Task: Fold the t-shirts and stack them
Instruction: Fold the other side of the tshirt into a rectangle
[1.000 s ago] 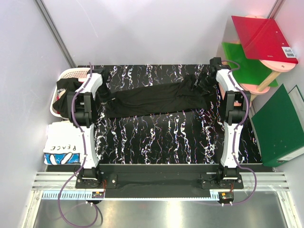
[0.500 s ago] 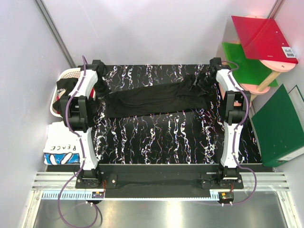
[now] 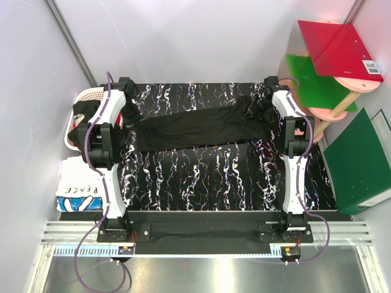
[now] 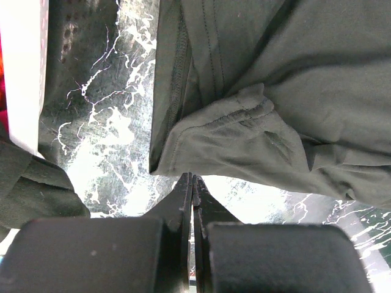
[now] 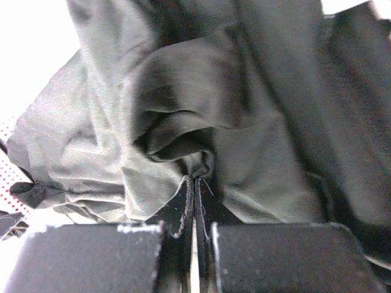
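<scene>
A black t-shirt [image 3: 195, 125] lies stretched left to right across the marbled table [image 3: 208, 177]. My left gripper [image 3: 130, 113] [image 4: 192, 177] is shut at the shirt's left end, its tips above the hem edge [image 4: 177, 165]. My right gripper [image 3: 264, 105] [image 5: 195, 178] is shut on a bunched fold of the same shirt [image 5: 183, 146] at its right end. A folded white t-shirt lettered "PEACE" [image 3: 78, 192] lies on the table's front left corner. More black cloth [image 3: 79, 119] hangs out of the basket.
A white slatted basket [image 3: 91, 93] [image 4: 21, 73] stands at the back left corner. Red [image 3: 339, 46] and green [image 3: 317, 85] folders rest on a round stand at the back right. A green binder [image 3: 360, 165] leans at the right edge.
My right gripper has closed on the shirt's right end and its arm has shifted slightly left. The left arm drew back toward the far edge earlier, then held still.
</scene>
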{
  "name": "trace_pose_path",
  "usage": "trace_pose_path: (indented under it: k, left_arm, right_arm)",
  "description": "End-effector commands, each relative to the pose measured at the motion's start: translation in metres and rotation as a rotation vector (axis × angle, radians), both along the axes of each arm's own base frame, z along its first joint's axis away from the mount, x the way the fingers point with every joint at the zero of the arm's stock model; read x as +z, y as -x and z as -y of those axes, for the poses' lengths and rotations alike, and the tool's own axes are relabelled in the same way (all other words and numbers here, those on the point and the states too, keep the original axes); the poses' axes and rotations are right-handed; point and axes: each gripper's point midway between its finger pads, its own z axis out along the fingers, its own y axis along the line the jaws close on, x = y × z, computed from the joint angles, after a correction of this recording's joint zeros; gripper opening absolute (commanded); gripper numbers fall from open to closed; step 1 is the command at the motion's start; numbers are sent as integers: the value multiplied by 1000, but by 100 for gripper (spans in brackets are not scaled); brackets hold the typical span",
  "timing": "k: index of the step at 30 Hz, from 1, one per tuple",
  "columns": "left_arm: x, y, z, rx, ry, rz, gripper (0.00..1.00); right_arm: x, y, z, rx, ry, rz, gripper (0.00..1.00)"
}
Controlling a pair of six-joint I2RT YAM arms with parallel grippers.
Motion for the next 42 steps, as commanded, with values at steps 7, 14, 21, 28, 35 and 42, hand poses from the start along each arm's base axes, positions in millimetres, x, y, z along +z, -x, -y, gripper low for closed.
trace_pose_path:
  k: [7, 14, 21, 28, 35, 42]
  left_arm:
    - [-1, -3, 0, -33, 12, 10, 0]
    - [-2, -7, 1, -51, 17, 12, 0]
    - [4, -7, 4, -51, 34, 25, 0]
    - [25, -22, 10, -70, 54, 116, 55]
    - [54, -48, 28, -100, 142, 272, 99]
    - [37, -65, 48, -113, 215, 257, 0]
  right_arm:
    - [94, -20, -21, 11, -64, 192, 0]
    - [104, -60, -63, 68, -246, 304, 2]
    - [74, -91, -96, 31, -377, 307, 61]
    - [92, -84, -79, 48, -237, 385, 92]
    - [140, -54, -67, 62, -186, 433, 89]
    - [155, -26, -59, 65, -164, 423, 86]
